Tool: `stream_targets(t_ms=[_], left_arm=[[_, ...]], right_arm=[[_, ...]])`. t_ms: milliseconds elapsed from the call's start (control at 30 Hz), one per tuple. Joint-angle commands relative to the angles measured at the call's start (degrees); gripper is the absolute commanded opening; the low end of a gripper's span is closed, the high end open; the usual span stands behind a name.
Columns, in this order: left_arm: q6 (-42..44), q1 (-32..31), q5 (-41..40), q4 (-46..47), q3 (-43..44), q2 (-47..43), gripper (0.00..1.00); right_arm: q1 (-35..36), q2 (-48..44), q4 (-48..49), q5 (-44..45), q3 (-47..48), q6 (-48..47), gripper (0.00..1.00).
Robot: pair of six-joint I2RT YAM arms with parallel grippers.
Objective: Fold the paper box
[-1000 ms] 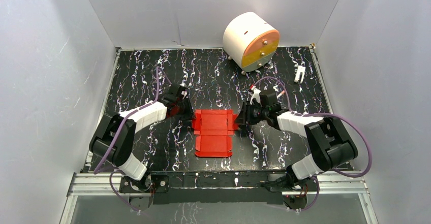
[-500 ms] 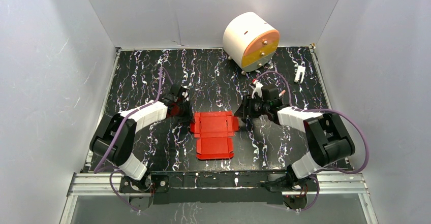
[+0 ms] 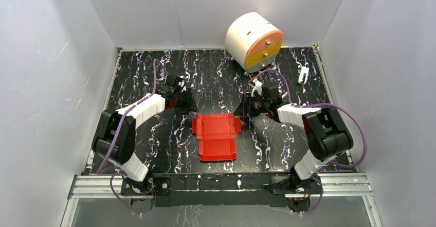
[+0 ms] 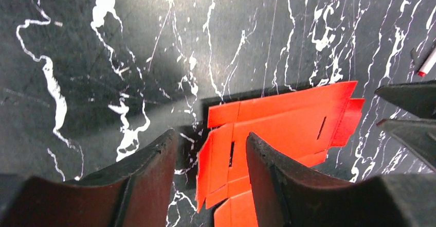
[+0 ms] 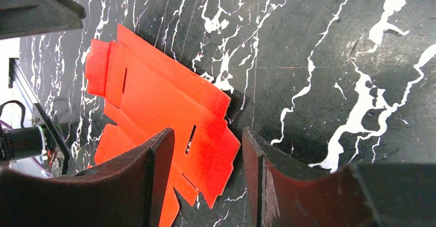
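The paper box (image 3: 217, 137) is a flat bright red creased sheet with flaps, lying on the black marbled table between the two arms. My left gripper (image 3: 188, 102) hovers just beyond its far left corner, open and empty. In the left wrist view the sheet (image 4: 288, 124) lies on the table below the spread fingers of my left gripper (image 4: 212, 134). My right gripper (image 3: 240, 110) stands open by the sheet's far right corner. The right wrist view shows the sheet's slotted right flap (image 5: 154, 98) beneath my right gripper (image 5: 208, 130), with nothing gripped.
A large white-and-orange drum (image 3: 254, 41) stands at the back right. A small white clip (image 3: 303, 74) lies near the right wall. A red-capped white pen (image 3: 257, 88) lies just behind the right wrist. White walls enclose the table on three sides.
The left gripper has opened and lifted back from the sheet's left flap. The right gripper has pulled away toward the far side. The sheet lies flat, barely shifted.
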Motion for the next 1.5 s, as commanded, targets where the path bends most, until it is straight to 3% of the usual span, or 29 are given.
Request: stream_targets(t_ms=[0,533,867,1067,1467], left_arm=[[0.6,1.1,6.3,-1.1,3.3,4.0,0.51],[-1.1,1.4,13.3,0.9,4.2,10.8,0.48],[-1.6,1.4,14.2,1.7,4.4,11.2,0.26],[-1.6,1.4,14.1,2.5,4.5,11.1,0.20],[-3.0,2.0,10.8,3.4,3.1,11.2,0.33]], right_arm=[[-0.1,-1.8,3.8,-2.9,1.4,0.5,0.60],[2.6,0.9,17.6,-10.7,-5.3,8.4,0.56],[4.6,5.6,18.5,-9.4,-5.8,7.6,0.55],[5.6,7.3,16.9,-7.7,-5.8,6.1,0.54],[5.9,8.4,16.1,-6.4,-6.6,5.1,0.52]])
